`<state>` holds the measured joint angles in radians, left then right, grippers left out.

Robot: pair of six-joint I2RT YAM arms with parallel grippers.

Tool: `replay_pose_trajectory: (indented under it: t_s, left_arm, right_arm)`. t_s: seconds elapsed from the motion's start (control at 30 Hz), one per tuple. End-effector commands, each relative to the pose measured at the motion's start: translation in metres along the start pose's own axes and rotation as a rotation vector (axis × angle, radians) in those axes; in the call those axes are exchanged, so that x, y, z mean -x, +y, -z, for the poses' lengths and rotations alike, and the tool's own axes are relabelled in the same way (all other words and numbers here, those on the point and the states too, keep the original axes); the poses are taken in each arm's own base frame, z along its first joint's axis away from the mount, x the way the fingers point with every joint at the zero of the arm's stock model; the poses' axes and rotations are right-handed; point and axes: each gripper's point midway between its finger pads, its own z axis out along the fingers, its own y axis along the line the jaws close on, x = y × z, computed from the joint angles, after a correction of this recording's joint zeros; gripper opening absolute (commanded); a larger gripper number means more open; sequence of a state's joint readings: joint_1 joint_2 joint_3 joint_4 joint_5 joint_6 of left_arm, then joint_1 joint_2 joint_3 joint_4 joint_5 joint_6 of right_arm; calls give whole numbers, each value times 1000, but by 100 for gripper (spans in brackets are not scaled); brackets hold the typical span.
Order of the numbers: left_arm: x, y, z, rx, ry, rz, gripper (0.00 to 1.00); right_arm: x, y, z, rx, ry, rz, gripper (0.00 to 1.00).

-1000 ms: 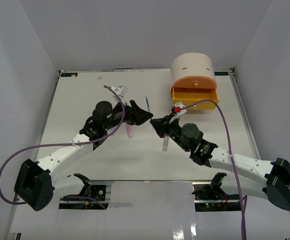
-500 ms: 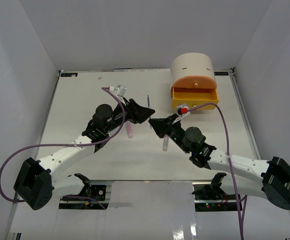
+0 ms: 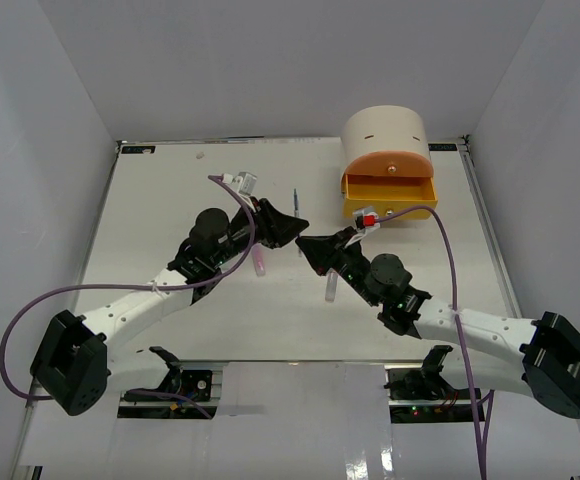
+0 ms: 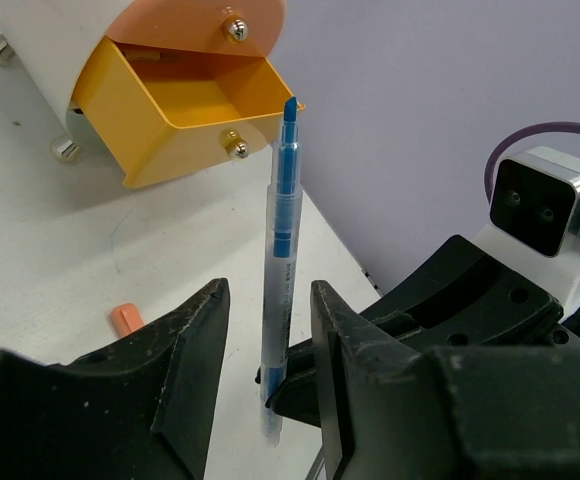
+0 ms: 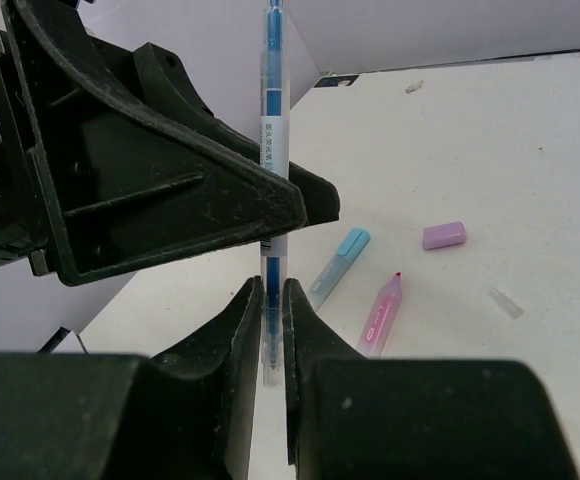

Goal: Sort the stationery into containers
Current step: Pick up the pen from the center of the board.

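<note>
1. Spanning the whole scene, the white bench [image 3: 170,190] carries everything.
2. The round cream organiser [image 3: 385,135] stands at the far right of the bench. Its yellow drawer [image 3: 390,195] is pulled out, and the peach drawer [image 4: 195,20] above it is closed.
3. The left hand [image 3: 294,229] and right hand [image 3: 306,244] meet tip to tip at mid-bench.
4. The right hand is clamped on the lower end of a blue pen [image 4: 280,250], holding it upright.
5. The left hand is open, with one jaw on each side of the pen and gaps showing.
6. A pink marker [image 5: 380,315] and a pale-blue marker [image 5: 338,262] lie on the bench below the hands.
7. A purple piece [image 5: 443,235] and an orange piece [image 4: 125,318] also lie loose on the bench.
</note>
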<state>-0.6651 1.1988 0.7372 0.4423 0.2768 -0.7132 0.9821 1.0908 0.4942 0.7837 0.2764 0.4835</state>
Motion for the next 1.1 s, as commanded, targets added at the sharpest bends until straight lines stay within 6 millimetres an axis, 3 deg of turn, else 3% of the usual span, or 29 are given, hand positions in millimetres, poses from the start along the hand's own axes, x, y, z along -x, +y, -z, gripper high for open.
replay_pose_trajectory:
  t_s: [0.0, 0.27, 0.53, 0.63, 0.8, 0.87, 0.97, 1.0, 1.03, 1.07]
  left_arm:
    - [-1, -8, -1, -37, 13, -25, 47]
    - [-8, -8, -2, -47, 37, -29, 39]
    - [-8, -8, -2, -43, 40, -54, 14]
    - [-10, -5, -1, -33, 50, -68, 11]
    - [-13, 5, 1, 9, 68, -93, 6]
    - [-11, 10, 1, 33, 73, -126, 3]
    - [-2, 29, 5, 133, 77, -157, 0]
    - [0, 43, 9, 188, 91, -160, 0]
    - [4, 49, 12, 213, 94, -169, 0]
    - [8, 55, 14, 232, 95, -178, 0]
  right_arm:
    - [20, 12, -5, 38, -66, -14, 8]
    - [20, 13, -5, 42, -66, -15, 8]
    - [15, 11, -5, 39, -48, -6, 8]
    - [11, 6, -4, 21, -38, 2, 12]
    - [0, -1, -2, -9, 20, 42, 47]
    - [-2, -5, 0, -22, 36, 78, 54]
    - [-8, -14, 6, -49, 63, 127, 73]
    - [-10, -17, 7, -59, 75, 156, 88]
    - [-16, -25, 9, -90, 110, 178, 96]
    - [-20, -30, 10, -107, 133, 195, 96]
